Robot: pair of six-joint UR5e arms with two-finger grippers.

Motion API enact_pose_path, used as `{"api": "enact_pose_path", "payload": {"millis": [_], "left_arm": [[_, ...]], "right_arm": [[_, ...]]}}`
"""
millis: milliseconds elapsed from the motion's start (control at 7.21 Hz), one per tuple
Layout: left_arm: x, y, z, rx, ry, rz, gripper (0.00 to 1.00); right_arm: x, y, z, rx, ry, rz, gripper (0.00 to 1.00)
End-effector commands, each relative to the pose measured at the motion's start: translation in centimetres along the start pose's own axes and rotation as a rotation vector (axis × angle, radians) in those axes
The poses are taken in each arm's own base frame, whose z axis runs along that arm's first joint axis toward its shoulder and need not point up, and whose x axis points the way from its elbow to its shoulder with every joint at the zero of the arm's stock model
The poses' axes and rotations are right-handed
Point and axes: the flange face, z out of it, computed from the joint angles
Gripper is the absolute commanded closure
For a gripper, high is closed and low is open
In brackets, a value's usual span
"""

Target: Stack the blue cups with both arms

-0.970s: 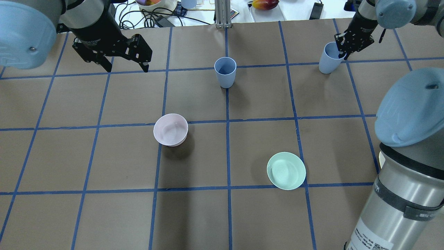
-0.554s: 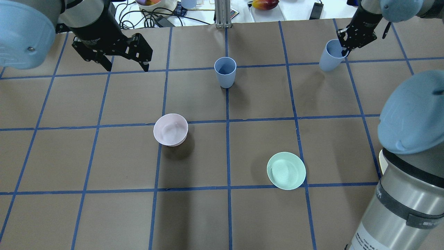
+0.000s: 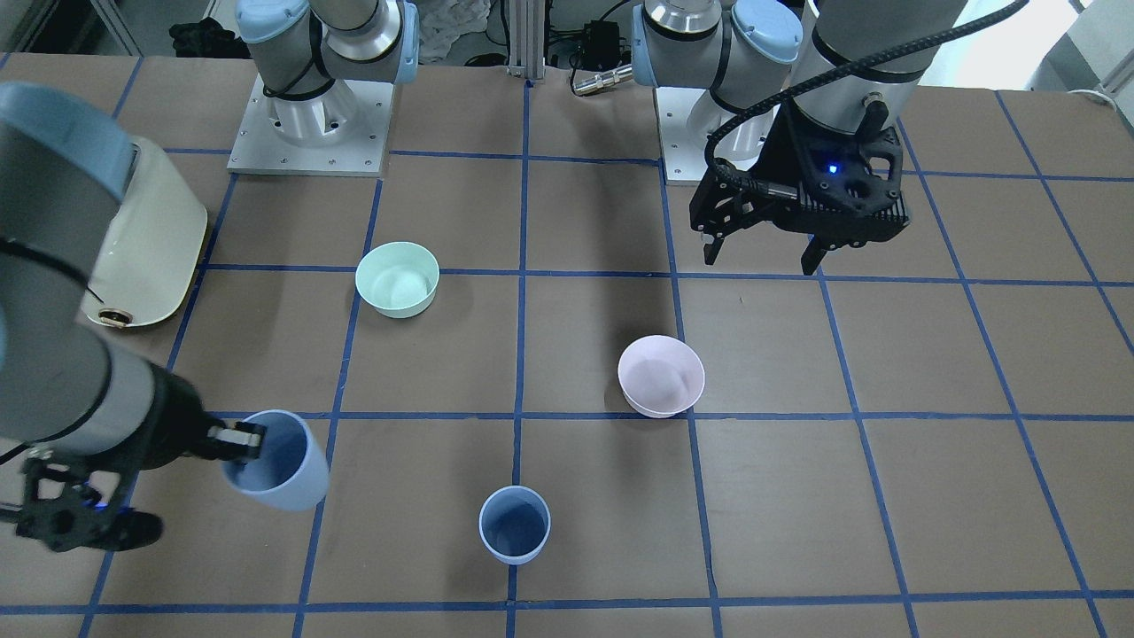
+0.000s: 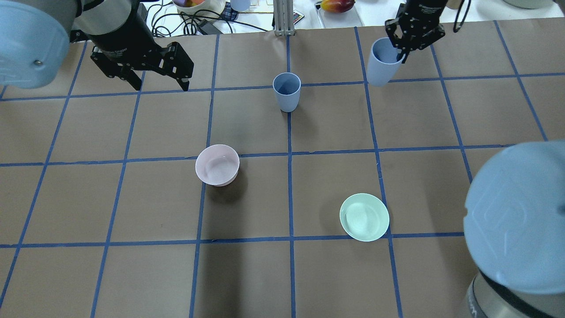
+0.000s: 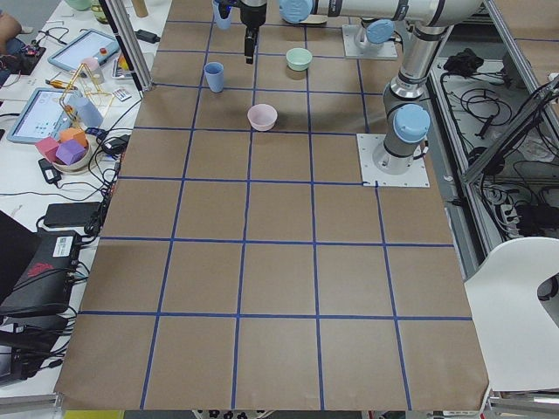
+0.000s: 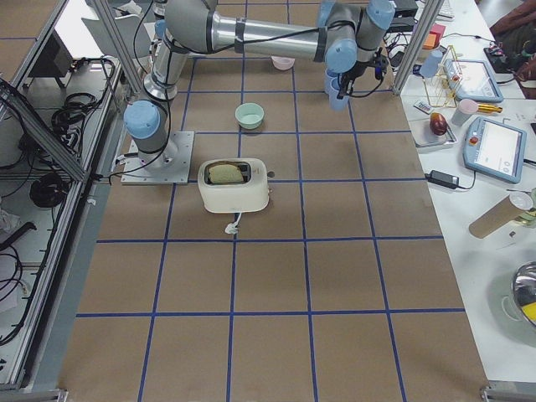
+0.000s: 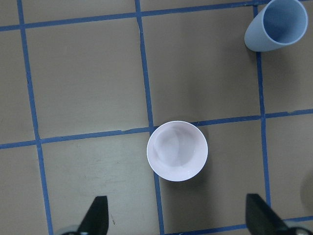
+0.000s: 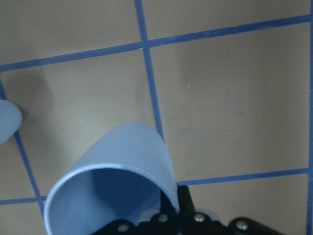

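Note:
One blue cup [image 4: 287, 92] stands upright on the table's centre line; it also shows in the front view [image 3: 514, 525] and the left wrist view [image 7: 276, 24]. My right gripper [image 4: 399, 46] is shut on the rim of the second blue cup [image 4: 379, 62], one finger inside it, and holds it tilted above the table, to the right of the standing cup. The held cup fills the right wrist view [image 8: 112, 191] and shows in the front view [image 3: 275, 461]. My left gripper [image 4: 161, 86] is open and empty, hovering over the far left of the table, above the pink bowl [image 7: 177, 151].
A pale pink bowl [image 4: 217, 164] sits left of centre. A mint-green bowl [image 4: 364, 217] sits right of centre, nearer the robot. A cream toaster [image 3: 151, 239] stands by the right arm's base. Cables and clutter lie beyond the far edge [image 4: 198, 22].
My right gripper has carried its blue cup to the left and higher, closer to the standing cup. The left gripper has barely moved and stays open.

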Motion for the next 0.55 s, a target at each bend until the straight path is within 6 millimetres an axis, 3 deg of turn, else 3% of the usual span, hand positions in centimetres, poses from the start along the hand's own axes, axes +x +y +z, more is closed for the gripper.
{"api": "enact_pose_path", "payload": {"millis": [0,139,416], "left_arm": [[0.0,0.2,0.0,-0.001,-0.002,0.000,0.00],[0.0,0.2,0.0,-0.001,-0.002,0.000,0.00],[0.0,0.3,0.1,-0.003,-0.001,0.000,0.00]], "right_arm": [[-9.9,4.9,-0.3,0.015,0.009,0.078,1.00],[-12.9,5.7,0.5,0.031,0.005,0.118,1.00],[-15.1,3.8,3.0,0.084,-0.028,0.136,1.00]]}}
